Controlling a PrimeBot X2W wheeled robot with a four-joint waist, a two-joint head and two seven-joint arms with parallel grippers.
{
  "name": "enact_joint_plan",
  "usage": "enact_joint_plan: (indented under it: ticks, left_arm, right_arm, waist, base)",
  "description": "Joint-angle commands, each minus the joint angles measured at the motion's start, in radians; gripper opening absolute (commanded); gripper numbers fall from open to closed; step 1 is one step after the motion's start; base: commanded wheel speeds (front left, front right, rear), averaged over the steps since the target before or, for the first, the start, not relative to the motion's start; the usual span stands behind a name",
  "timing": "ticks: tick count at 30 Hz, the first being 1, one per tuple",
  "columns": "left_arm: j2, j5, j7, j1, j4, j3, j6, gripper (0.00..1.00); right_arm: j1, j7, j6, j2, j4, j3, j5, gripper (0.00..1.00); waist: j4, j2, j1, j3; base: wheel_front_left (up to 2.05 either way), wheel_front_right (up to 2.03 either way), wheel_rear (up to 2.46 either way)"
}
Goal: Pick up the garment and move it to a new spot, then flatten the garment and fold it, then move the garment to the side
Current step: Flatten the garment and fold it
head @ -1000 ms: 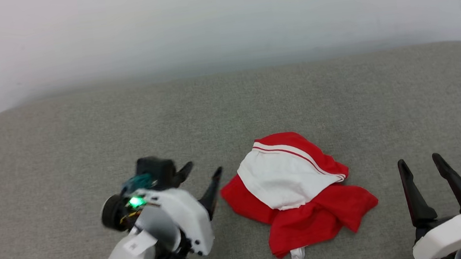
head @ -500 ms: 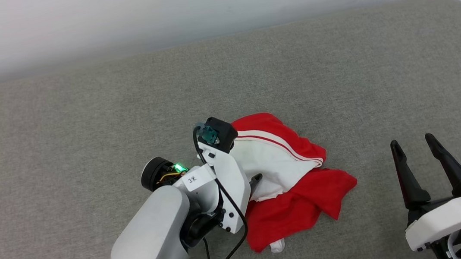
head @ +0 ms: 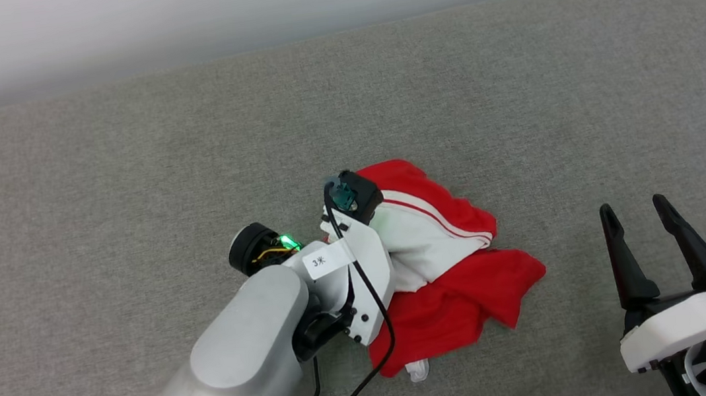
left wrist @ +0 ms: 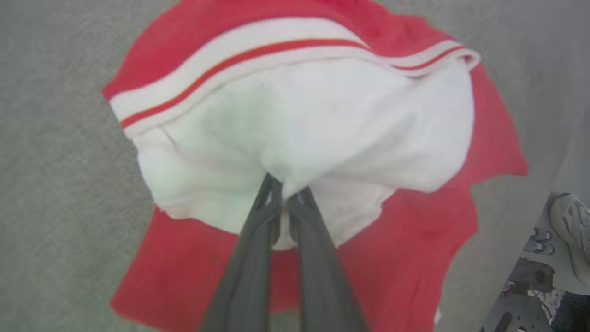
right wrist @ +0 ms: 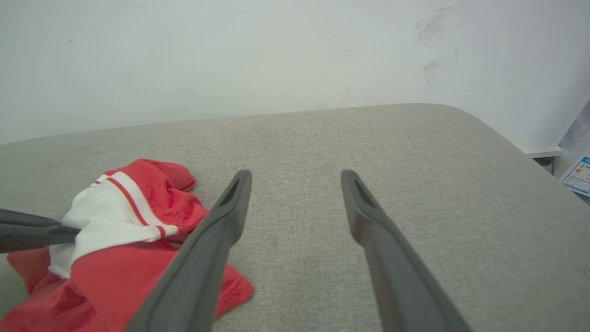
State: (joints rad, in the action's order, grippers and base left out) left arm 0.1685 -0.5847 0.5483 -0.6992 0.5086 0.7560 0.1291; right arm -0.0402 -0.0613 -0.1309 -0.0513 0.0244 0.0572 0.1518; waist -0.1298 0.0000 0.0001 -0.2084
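On grey fabric-covered cushion [head: 122, 151], near middle: crumpled red jersey T-shirt with white striped-trim sleeve [head: 463, 292], not yet moved, flattened or folded; left gripper [left wrist: 286, 184] pinched onto its white cloth; right gripper [head: 635, 209] spread wide, well right; pickup apparently just beginning.

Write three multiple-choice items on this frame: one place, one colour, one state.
1. The shirt lies:
A. on the grey cushion
B. on the floor
C. over a chair

2. The left hand pinches cloth that is:
A. red
B. white
C. black

3. The right hand is:
A. open, empty
B. shut on the shirt
C. shut, empty

Key:
1 A, the shirt rests crumpled on the cushion.
2 B, the hand closes on the white part.
3 A, it stands spread with nothing in it, apart from the shirt.
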Motion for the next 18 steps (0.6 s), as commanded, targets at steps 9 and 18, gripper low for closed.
enact_joint_plan:
  ticks: [9,18]
  left_arm:
    - [0.088,0.028,-0.114,-0.046,-0.087,-0.03,-0.018,0.0]
    - [0.255,-0.003,-0.112,0.144,-0.277,-0.111,-0.135,0.0]
  right_arm:
    - [0.019,0.003,0.0,0.001,-0.013,0.024,0.004,1.0]
    - [0.046,0.015,0.0,0.001,-0.003,0.041,0.01,1.0]
  waist:
    - [0.071,0.0,-0.0001,0.063]
    - [0.127,0.0,-0.0001,0.102]
  base:
    - [0.0,0.0,0.0]
    - [0.0,0.0,0.0]
